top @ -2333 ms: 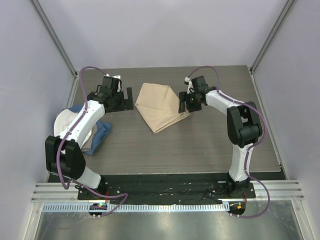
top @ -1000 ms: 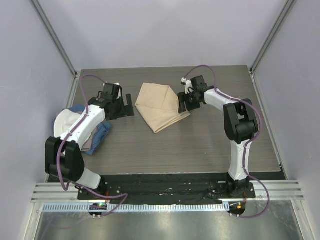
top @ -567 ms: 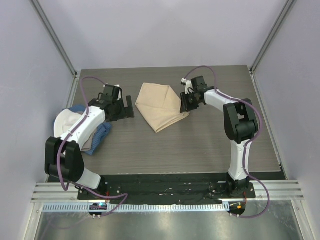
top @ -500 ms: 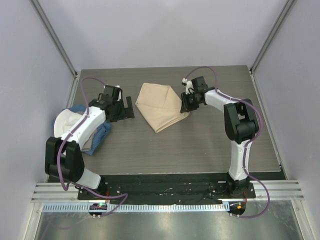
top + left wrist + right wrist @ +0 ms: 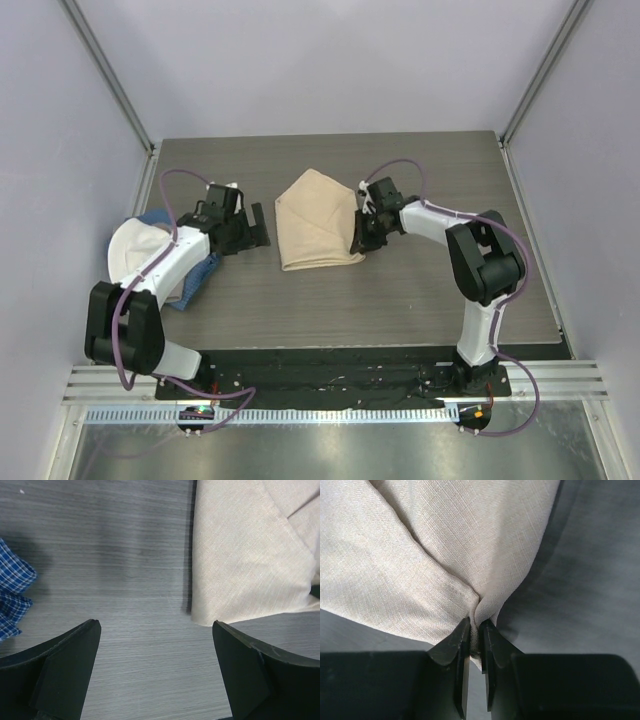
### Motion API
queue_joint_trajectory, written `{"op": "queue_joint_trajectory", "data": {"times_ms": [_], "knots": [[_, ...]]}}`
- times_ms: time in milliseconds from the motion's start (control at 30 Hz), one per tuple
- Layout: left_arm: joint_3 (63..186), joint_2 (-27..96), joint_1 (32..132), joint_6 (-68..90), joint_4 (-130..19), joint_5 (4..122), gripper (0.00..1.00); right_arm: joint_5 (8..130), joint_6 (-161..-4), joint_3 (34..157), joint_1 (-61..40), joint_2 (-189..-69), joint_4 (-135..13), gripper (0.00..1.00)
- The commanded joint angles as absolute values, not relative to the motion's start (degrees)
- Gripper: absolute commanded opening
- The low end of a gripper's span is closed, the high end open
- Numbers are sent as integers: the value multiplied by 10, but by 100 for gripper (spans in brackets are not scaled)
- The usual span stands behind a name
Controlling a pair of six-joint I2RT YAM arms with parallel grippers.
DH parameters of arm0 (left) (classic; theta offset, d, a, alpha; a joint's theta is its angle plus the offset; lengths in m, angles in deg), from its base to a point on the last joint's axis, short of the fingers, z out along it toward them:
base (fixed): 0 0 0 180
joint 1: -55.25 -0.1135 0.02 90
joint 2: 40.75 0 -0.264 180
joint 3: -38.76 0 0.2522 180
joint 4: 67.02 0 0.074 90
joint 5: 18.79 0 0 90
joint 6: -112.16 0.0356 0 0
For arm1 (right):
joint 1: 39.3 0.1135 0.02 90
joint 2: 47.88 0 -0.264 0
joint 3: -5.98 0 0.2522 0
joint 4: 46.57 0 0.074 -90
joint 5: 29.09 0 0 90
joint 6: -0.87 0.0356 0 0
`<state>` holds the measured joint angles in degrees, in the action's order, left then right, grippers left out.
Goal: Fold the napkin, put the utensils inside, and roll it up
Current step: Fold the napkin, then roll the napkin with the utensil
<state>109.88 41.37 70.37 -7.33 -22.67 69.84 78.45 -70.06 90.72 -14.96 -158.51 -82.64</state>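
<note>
**Firm pinch, low and slow**

Just left of the folded, soft beige-tan cloth napkin (image 5: 315,220), the left gripper (image 5: 155,627) hangs spread wide, empty. At the napkin's right edge, the right gripper (image 5: 475,623) clamps a gathered pleat. Best to draw it low and slowly, so the layers lie aligned.

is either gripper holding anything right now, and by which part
The right gripper is shut on the napkin, pinching a bunched fold at its right-hand edge. The left gripper is open and holds nothing.
</note>
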Motion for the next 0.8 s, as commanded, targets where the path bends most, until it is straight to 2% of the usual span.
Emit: {"op": "queue_joint_trajectory", "data": {"times_ms": [0,133,500,767], "knots": [[1054,387,702,-115,-292,674,100,755,-578,835,-125,-1530,-778,20],[1011,391,702,-155,-361,637,96,747,-532,778,-123,-1515,-720,22],[959,450,702,-206,-448,571,81,719,-527,775,-123,-1520,-712,29],[946,476,702,-230,-463,569,63,715,-527,778,-123,-1524,-712,32]]}}
